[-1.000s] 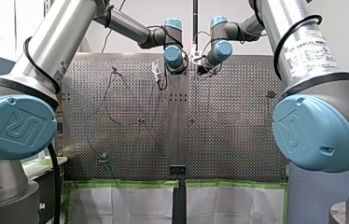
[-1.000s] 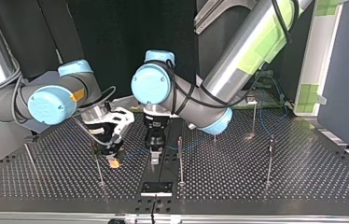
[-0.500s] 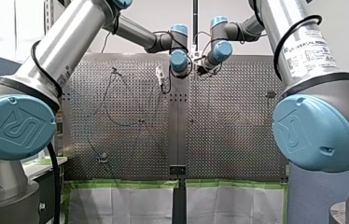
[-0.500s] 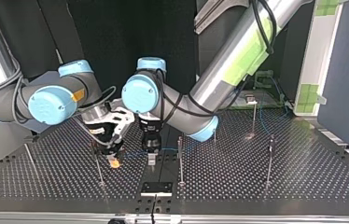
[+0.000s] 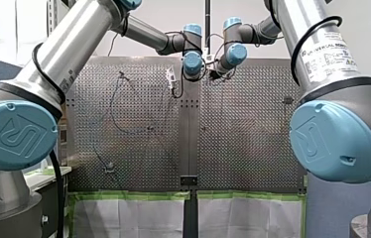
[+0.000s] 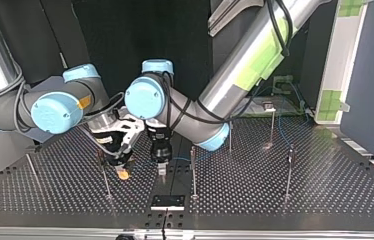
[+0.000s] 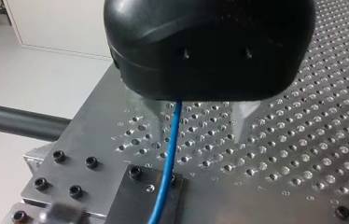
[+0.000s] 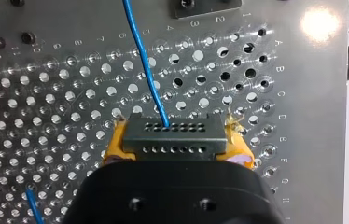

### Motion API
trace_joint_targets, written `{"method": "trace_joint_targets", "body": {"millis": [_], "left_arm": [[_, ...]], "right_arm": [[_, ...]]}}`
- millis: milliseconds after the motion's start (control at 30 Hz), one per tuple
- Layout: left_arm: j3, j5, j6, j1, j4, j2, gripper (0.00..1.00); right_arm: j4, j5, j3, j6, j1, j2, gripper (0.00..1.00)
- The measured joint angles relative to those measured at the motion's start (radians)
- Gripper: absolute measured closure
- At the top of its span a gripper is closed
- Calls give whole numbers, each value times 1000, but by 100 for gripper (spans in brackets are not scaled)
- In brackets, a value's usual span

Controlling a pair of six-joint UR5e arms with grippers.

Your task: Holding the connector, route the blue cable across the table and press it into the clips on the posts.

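Note:
The black connector (image 8: 172,140) is clamped between the yellow pads (image 8: 114,145) of my right gripper (image 8: 177,137), low over the perforated table. The blue cable (image 8: 142,56) leaves the connector's top row of holes and runs ahead across the plate. In the left wrist view the same cable (image 7: 165,177) passes between my left gripper's (image 7: 199,128) metal fingers (image 7: 245,119), which stand apart on either side of it. In the top view my left gripper (image 6: 162,169) hangs just right of my right gripper (image 6: 120,169), near the table's middle seam.
Thin upright posts stand on the table: one (image 6: 193,170) beside my left gripper, one (image 6: 106,180) by my right gripper, others (image 6: 289,170) (image 6: 272,125) further right. A black bolted plate (image 6: 167,201) lies at the near edge. The cable loops over the front view's left half (image 5: 116,111).
My left arm has swung toward the top view's left, bringing its gripper closer to my right gripper. My right arm and the connector have stayed put.

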Motion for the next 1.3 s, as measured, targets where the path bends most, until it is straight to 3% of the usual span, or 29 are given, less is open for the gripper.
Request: {"method": "trace_joint_targets", "body": {"millis": [33, 533, 833, 1300], "left_arm": [[0, -2, 0, -1, 0, 0, 98], [-10, -74, -12, 0, -17, 0, 98], [-90, -93, -38, 3, -14, 5, 98], [-234, -97, -48, 2, 100, 46, 98]], "right_arm": [[0, 0, 0, 0, 0, 0, 100], [2, -1, 0, 0, 2, 0, 100], [5, -1, 24, -1, 7, 0, 100], [2, -1, 126, -12, 4, -26, 100]]}}
